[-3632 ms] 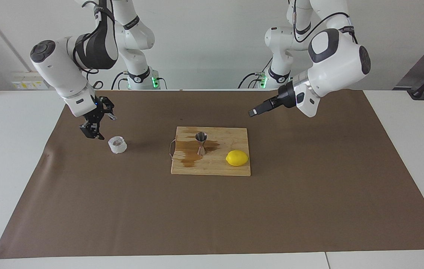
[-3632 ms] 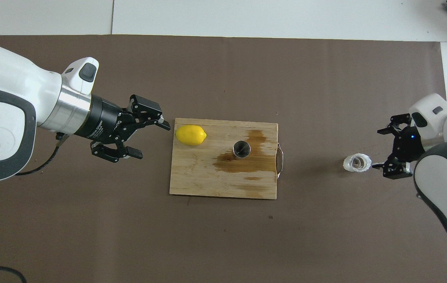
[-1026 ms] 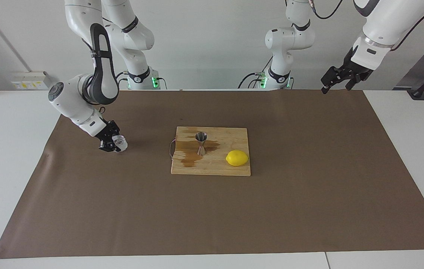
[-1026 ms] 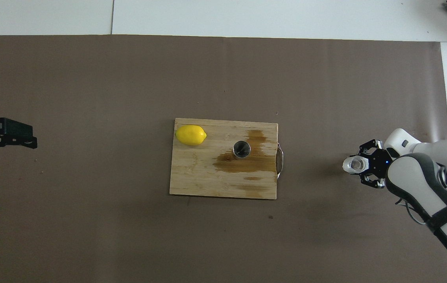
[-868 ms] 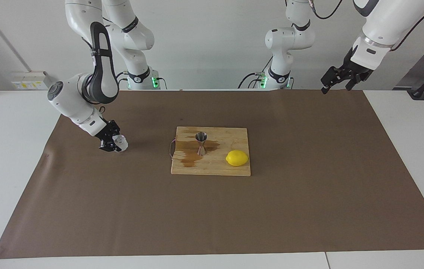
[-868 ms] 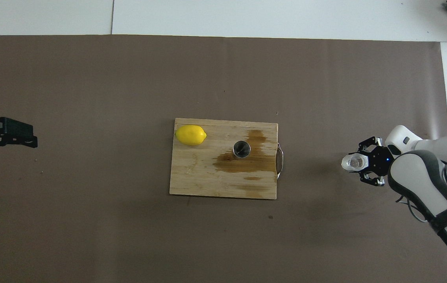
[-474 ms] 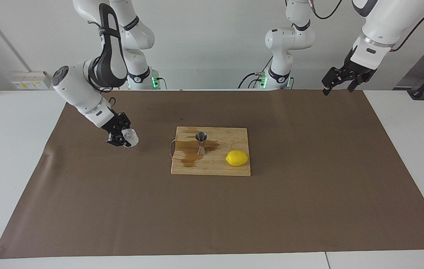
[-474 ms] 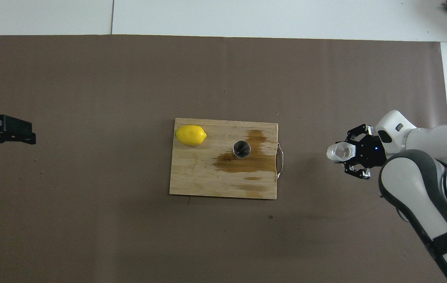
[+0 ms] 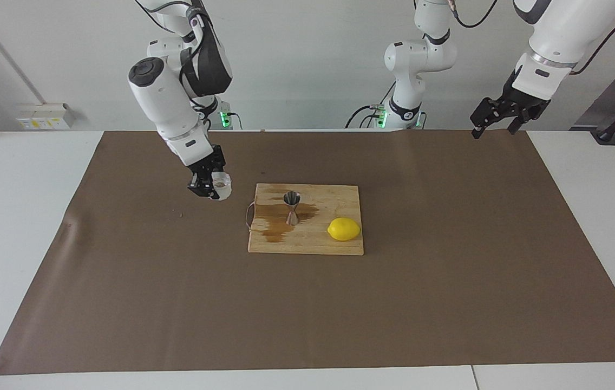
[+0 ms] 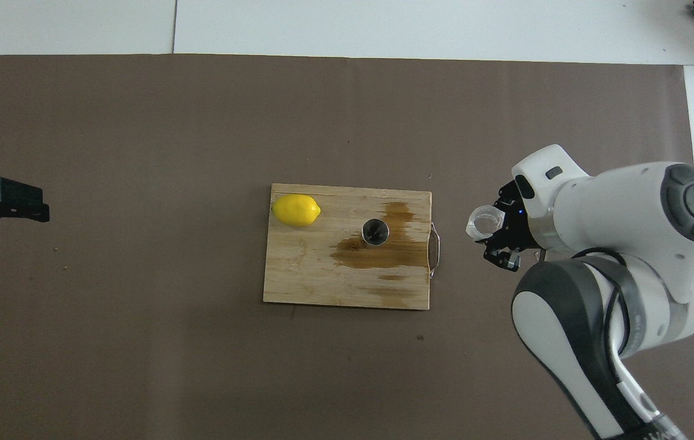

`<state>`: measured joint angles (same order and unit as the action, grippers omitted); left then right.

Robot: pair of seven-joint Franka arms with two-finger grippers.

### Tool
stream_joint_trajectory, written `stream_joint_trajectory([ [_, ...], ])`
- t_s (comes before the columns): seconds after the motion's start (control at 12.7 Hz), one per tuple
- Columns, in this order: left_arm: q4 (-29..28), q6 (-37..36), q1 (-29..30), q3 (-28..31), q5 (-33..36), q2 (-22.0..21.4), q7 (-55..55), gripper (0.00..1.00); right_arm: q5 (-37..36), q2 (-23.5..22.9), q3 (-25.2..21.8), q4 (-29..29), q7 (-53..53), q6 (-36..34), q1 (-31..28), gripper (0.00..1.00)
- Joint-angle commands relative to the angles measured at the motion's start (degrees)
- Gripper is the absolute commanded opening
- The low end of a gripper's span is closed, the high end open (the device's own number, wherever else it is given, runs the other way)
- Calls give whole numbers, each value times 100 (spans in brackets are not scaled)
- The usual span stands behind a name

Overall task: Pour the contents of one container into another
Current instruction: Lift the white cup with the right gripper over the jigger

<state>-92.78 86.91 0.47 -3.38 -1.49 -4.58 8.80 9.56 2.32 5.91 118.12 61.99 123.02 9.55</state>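
My right gripper is shut on the whitish-clear ribbed cup and holds it in the air over the brown mat, just beside the handle end of the cutting board. The cup also shows in the overhead view, in the right gripper. The steel jigger stands upright on the board, its open mouth seen from above. My left gripper is open and empty, raised over the mat's edge at the left arm's end, and waits.
A yellow lemon lies on the board toward the left arm's end. A brown wet stain spreads on the board around the jigger. A wire handle sticks out of the board's end by the cup.
My right gripper closed on the cup, lifted it off the mat and carried it toward the board. The left arm drew back and up to its end of the table.
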Motion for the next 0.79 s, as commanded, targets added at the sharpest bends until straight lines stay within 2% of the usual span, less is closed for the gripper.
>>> stream_joint_trajectory([
  [0.0,-109,-121,41,-13,43,-69,-54,100,-549,-398,-11,-569,-844,-129,431,0],
  [0.16,-118,-192,41,-13,43,-70,-45,100,-1173,-740,-11,-1026,-1634,-182,870,0],
  [0.39,-109,-192,50,-13,43,-70,-45,100,-1649,-1075,-11,-1378,-2024,-208,1154,0],
  [0.55,-118,-192,50,-13,43,-70,-45,100,-1896,-1216,-11,-1458,-2033,-208,1398,0],
  [0.71,-109,-192,50,-13,43,-70,-45,100,-2464,-1269,-2,-1371,-2033,-217,1496,0],
])
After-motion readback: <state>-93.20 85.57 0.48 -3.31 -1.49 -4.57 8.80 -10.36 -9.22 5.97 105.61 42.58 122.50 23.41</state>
